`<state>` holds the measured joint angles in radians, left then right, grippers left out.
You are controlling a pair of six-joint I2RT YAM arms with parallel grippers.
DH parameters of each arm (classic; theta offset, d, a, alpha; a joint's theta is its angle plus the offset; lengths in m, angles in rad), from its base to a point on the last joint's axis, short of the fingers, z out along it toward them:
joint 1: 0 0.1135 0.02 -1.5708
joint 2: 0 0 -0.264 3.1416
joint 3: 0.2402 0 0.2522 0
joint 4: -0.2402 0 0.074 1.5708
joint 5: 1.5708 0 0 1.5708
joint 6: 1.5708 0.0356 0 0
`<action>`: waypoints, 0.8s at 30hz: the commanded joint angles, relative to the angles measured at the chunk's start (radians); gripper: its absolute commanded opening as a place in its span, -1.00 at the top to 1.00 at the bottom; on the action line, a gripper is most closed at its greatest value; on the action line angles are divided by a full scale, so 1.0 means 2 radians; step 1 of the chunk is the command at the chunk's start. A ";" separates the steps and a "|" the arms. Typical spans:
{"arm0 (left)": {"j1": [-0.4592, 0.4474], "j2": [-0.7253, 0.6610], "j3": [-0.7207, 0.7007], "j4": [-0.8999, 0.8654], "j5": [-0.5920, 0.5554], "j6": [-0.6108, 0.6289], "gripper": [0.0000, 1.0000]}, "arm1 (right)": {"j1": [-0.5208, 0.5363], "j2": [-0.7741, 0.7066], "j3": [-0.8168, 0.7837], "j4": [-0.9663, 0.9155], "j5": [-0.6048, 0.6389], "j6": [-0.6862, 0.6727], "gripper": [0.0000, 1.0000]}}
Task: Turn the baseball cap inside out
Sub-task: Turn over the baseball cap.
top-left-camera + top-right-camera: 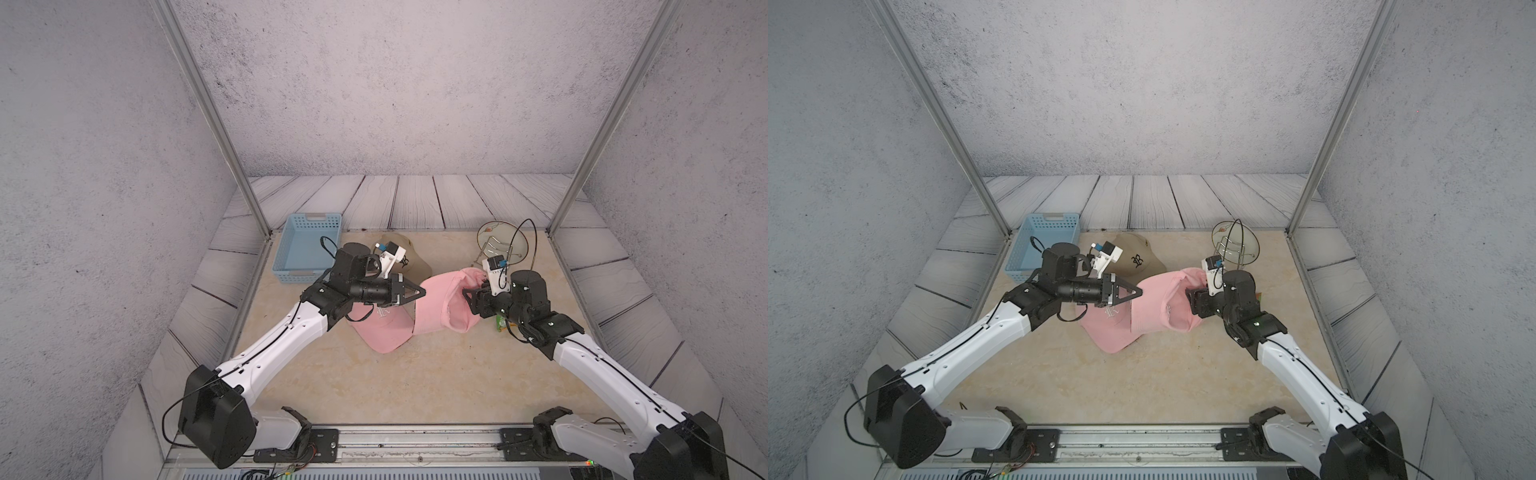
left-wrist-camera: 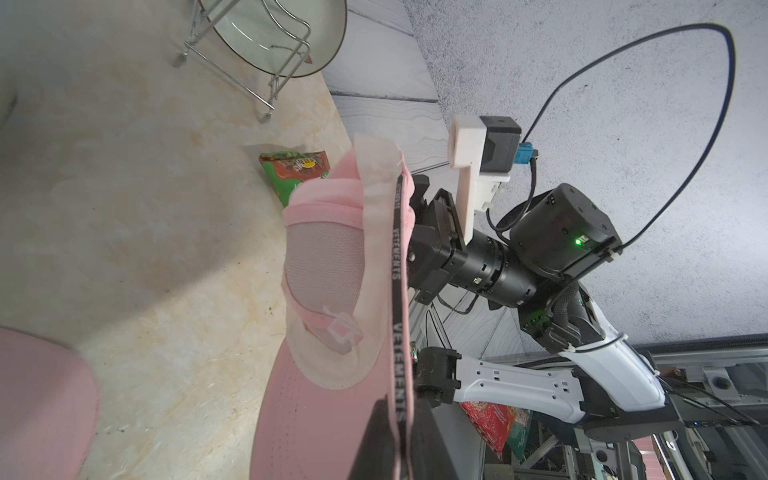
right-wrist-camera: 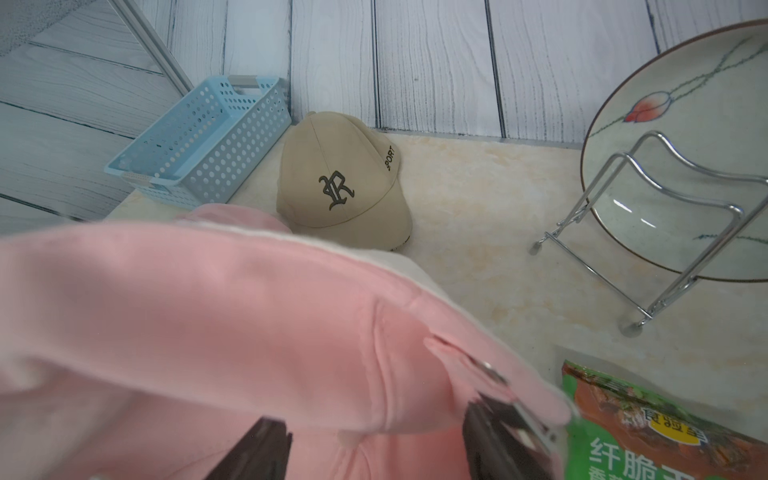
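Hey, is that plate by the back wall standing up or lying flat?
Standing up: the plate rests on edge in the wire rack, its painted face showing in the right wrist view.

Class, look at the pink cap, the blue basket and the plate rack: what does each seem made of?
Pink cap: soft matte cloth, probably cotton; it creases and shows stitching.
Blue basket: smooth moulded plastic, with even rows of holes.
Plate rack: bent metal wire, mirror-bright, likely chromed.
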<state>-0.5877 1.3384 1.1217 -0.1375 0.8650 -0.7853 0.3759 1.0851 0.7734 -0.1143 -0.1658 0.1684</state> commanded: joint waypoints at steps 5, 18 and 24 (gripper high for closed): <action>-0.006 0.005 0.025 0.008 0.055 0.017 1.00 | 0.001 0.016 0.019 0.021 -0.018 -0.051 -0.01; 0.076 -0.012 0.034 -0.063 -0.034 0.064 1.00 | -0.010 -0.040 0.030 -0.065 -0.133 -0.078 1.00; 0.121 -0.004 0.068 -0.131 -0.139 0.138 1.00 | -0.025 -0.036 0.058 -0.082 -0.262 -0.039 1.00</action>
<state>-0.4183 1.3479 1.2102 -0.3576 0.8379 -0.5877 0.3542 1.0332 0.8543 -0.2169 -0.5259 0.0517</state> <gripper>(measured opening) 0.095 0.048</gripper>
